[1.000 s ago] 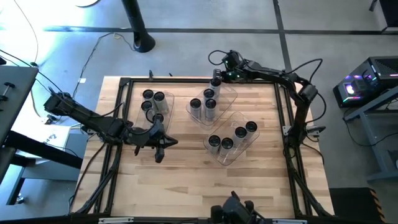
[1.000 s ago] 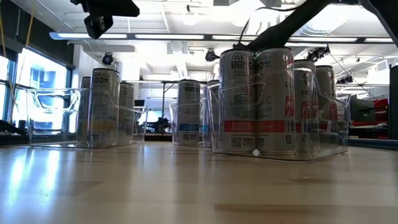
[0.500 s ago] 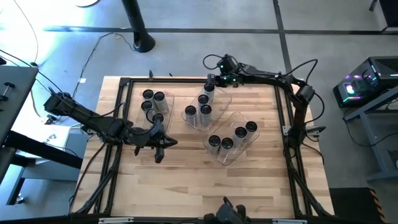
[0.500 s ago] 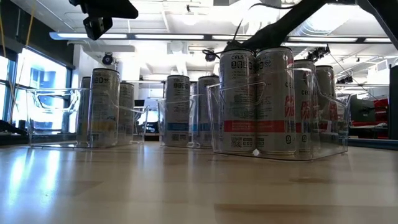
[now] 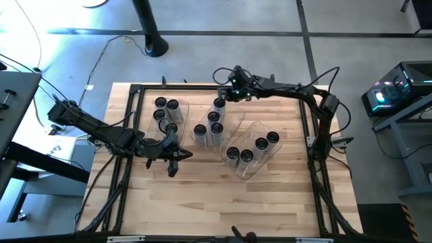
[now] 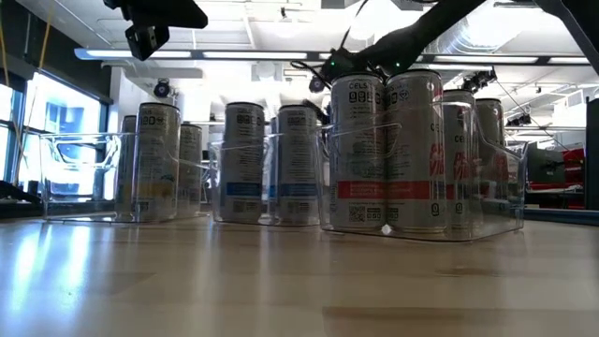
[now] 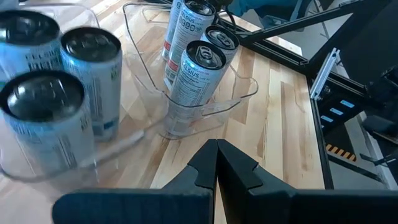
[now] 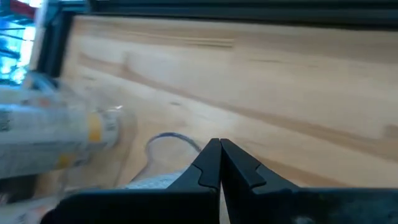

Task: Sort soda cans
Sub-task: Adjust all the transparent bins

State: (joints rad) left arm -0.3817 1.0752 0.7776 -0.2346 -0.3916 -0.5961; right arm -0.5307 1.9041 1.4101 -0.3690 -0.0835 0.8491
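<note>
Three clear bins stand on the wooden table, each holding several soda cans with dark tops and silvery sides. The left bin [image 5: 166, 115] is at the far left, the middle bin [image 5: 210, 120] beside it, the right bin [image 5: 253, 150] nearer the right edge. My right gripper [image 5: 227, 93] is shut at the middle bin's far end, next to a can [image 5: 219, 104]. My left gripper [image 5: 181, 154] hangs shut above the table, just near of the left bin, touching nothing; its shut fingers [image 7: 216, 149] face the middle bin [image 7: 186, 118]. My right gripper has its shut fingers [image 8: 211, 163] at the middle bin's far end, by the clear rim [image 8: 169, 140]. They slant down from the table's far right. The fingers themselves hide the exact spot of contact. The bin stands flat on the table with its cans upright.
A black frame [image 5: 135, 91] runs along the table's edges. Bare wood [image 5: 223, 202] lies between the bins and the near edge. In the low view the right bin [image 6: 421, 159] stands in front of the others.
My right gripper has swung toward the table's left edge, staying shut. The middle bin has slid along the table to the left and slightly toward the near edge, cans upright, closing much of the gap to the left bin.
</note>
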